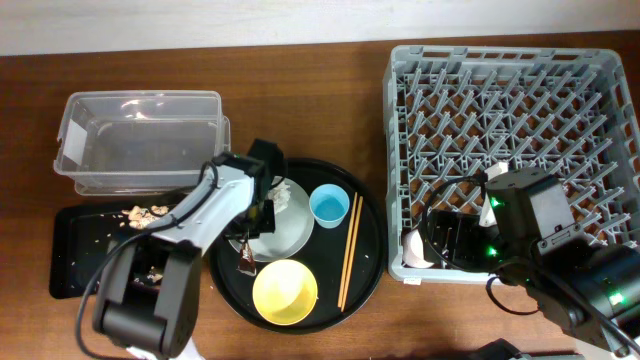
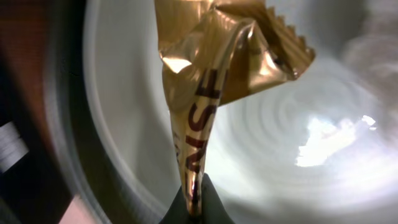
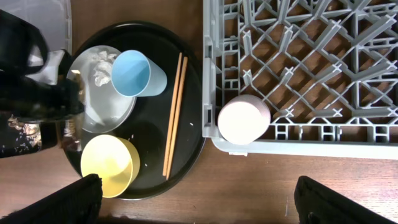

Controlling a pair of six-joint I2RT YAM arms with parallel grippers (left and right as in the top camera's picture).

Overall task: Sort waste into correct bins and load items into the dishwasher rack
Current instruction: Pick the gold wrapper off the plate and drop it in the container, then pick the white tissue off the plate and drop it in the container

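So the left gripper [image 2: 191, 208] was clamped on one end of the wrapper [image 2: 205, 74]. From the wrist view, the gold strip ran lengthwise straight out from the fingertips toward the plate [image 2: 298, 174], then fanned out into a crumpled, zigzag-cut end. It looked lifted off the plate, though I couldn't swear the far end wasn't brushing it.

What mattered for the next move, I'd say, was that both bins sat on that arm's outer side, past the rim of the round tray [image 1: 365, 250]. The tub [image 1: 140, 150] was up and away from the arm, and the black tray [image 1: 75, 255] was closer in. The scraps [image 1: 140, 212] were lying in the black tray, so my guess was the wrapper belonged in the tub. That'd be a short swing for the left arm, and the right was nowhere near.

The right gripper [image 3: 196, 186] was spread wide and holding nothing, hanging over the rack [image 1: 500, 100] front corner, where the pink cup [image 3: 244, 120] sat.

As for writing, there were dark red letters along the wrapper, something like "ISF" (the rest was folded away). I couldn't read any label on the tub.
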